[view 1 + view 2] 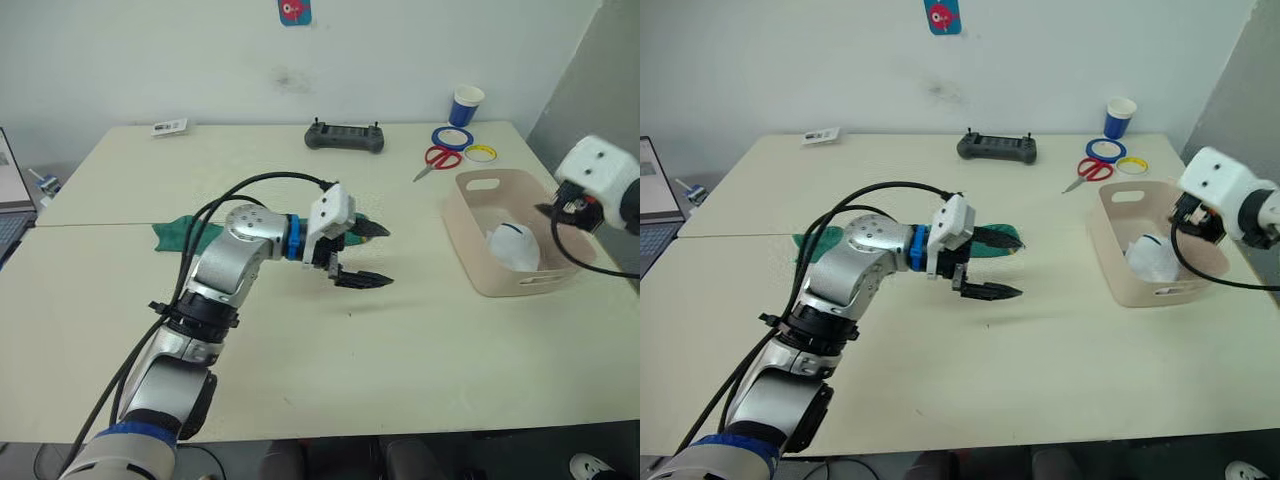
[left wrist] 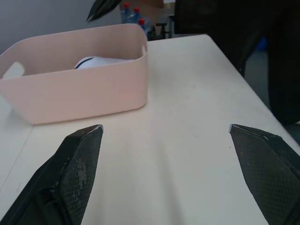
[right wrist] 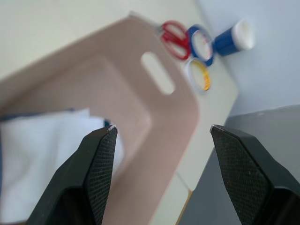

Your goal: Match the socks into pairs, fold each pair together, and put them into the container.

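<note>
A dark green sock (image 1: 176, 232) lies flat on the table behind my left arm, which hides part of it. My left gripper (image 1: 386, 256) hovers open over bare tabletop right of that sock, with nothing between its fingers (image 2: 79, 154). The pink-beige container (image 1: 478, 262) stands at the right, and a folded white sock (image 1: 514, 246) with a dark mark lies inside it. My right gripper (image 3: 161, 127) hangs open and empty over the container's right side, above the white sock (image 3: 42, 154).
Along the far edge lie a black controller (image 1: 344, 137), red scissors (image 1: 440, 158), a blue tape ring (image 1: 452, 137), a yellow ring (image 1: 481, 153), a blue-and-white paper cup (image 1: 466, 105) and a small card (image 1: 169, 127). A laptop (image 1: 10, 205) sits at the left edge.
</note>
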`<control>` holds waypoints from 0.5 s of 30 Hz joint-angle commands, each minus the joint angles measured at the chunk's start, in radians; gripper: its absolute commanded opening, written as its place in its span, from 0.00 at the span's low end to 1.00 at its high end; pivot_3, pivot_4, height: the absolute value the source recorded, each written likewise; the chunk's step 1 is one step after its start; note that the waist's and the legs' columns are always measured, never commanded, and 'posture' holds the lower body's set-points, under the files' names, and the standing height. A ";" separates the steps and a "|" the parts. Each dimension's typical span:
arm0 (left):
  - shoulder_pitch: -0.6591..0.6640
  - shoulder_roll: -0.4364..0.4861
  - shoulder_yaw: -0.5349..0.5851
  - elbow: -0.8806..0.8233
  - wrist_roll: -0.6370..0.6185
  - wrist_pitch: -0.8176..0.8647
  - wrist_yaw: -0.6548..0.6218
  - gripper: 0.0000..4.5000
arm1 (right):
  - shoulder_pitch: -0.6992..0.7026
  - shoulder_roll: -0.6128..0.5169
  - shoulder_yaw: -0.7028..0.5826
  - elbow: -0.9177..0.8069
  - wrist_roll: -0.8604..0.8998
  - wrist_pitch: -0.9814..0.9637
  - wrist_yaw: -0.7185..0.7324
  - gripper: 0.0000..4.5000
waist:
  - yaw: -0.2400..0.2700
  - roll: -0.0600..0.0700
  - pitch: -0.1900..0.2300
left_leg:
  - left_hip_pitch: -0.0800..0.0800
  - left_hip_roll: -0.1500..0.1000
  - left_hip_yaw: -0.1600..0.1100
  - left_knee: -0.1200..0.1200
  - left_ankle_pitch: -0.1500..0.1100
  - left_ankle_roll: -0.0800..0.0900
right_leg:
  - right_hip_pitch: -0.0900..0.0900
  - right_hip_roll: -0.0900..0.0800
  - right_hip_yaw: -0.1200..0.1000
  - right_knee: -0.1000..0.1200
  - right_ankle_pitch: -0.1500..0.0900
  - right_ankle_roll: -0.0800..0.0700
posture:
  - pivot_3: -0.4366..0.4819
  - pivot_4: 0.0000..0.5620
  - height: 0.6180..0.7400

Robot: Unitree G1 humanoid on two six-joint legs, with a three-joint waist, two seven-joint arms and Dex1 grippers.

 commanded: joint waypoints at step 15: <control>0.564 0.202 0.426 0.052 0.060 -0.298 0.347 1.00 | 0.729 0.670 0.023 -0.725 0.141 -0.027 -0.409 0.76 | 0.021 -0.001 -0.001 | 0.003 -0.001 -0.001 0.000 0.000 -0.001 | 0.003 -0.003 -0.002 0.000 0.000 0.000 | 0.48 0.27 1.00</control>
